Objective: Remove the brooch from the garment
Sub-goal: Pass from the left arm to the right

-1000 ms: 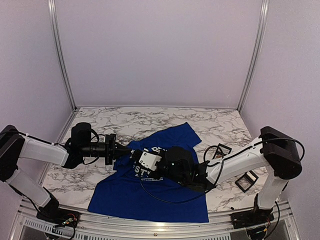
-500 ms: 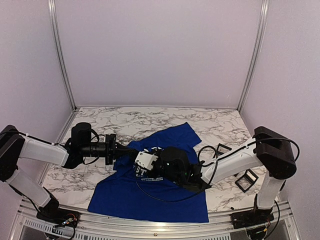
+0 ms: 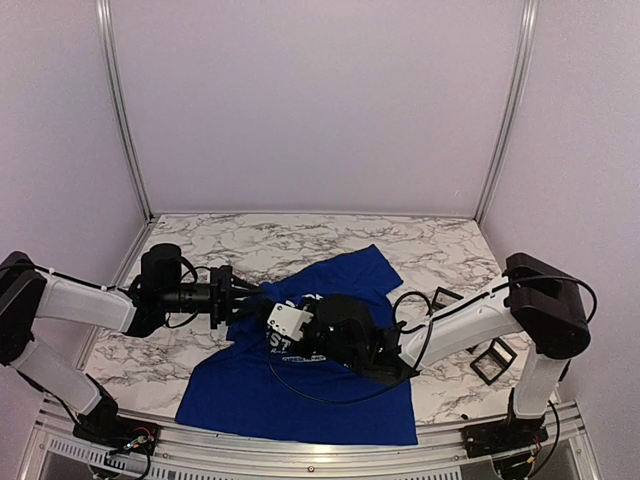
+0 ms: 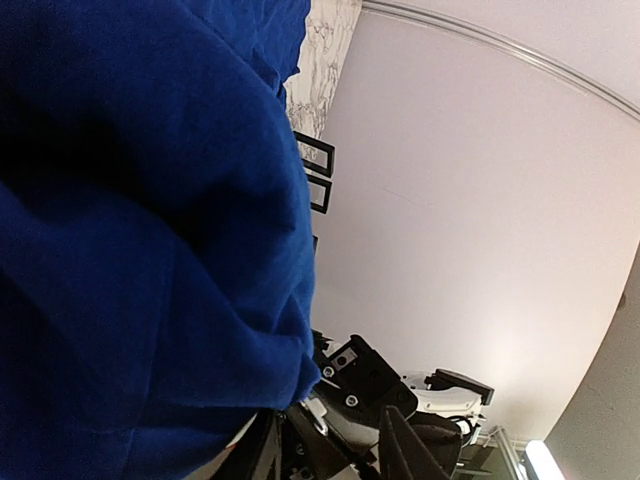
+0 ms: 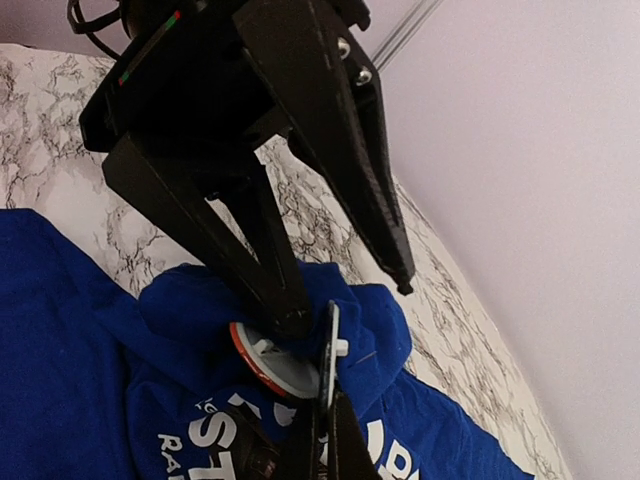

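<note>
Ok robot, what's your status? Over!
Left pincer open, fingertip at brooch. Right pincer beside brooch, grip unclear. Brooch on blue T-shirt, not off yet.

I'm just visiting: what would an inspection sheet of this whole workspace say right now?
Surface: marble-patterned table.
Job's things: blue T-shirt bunched mid-table; red-rimmed brooch on a raised fold.
Clutter: at least three black square frames at the right.
Tools: left tool open, one finger at the brooch; right tool beside the brooch, grip unclear.
Cables: black cable looped over the shirt's lower part.
Surroundings: lilac walls, metal rails.
</note>
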`<state>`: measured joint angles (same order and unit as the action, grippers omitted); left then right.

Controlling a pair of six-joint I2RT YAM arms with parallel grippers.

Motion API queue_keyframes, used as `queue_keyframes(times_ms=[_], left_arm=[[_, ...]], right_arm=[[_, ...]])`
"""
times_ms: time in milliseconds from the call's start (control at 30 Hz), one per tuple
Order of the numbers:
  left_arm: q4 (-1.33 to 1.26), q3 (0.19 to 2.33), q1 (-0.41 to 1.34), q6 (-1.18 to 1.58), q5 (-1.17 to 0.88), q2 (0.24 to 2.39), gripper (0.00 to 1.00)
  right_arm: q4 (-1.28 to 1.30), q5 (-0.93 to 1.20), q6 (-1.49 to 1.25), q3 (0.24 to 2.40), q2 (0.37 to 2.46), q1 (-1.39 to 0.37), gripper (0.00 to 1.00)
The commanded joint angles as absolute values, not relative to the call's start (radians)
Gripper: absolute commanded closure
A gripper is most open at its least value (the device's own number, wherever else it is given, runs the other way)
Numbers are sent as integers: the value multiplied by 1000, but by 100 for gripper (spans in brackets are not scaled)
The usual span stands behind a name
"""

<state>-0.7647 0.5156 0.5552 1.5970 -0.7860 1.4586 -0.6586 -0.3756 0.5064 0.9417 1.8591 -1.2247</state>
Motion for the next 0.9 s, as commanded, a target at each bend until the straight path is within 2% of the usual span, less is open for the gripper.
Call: queue_keyframes(times_ms=[0,67,200,467,700,867], left_arm=[[-719,555,560,1528,-798,1415,59],[-689,570,560,1498,-792,1403,53],[-615,597,557,1430,-779,1386,49],[-530,609,553,1290,-750,1354,48],[-209,682,550,1011,-637,1332,48],[-196,677,549,983,-573,1343,53]], right_arm=[[-579,-321,407,998,1849,-1208,100],[-545,-271,360,1006,1838,-1192,100],[-479,-148,270,1026,1822,-1145,100],[-392,55,125,1069,1842,-1072,100],[-346,283,-42,1125,1874,-996,100],[-315,475,-155,1184,1917,-921,100]])
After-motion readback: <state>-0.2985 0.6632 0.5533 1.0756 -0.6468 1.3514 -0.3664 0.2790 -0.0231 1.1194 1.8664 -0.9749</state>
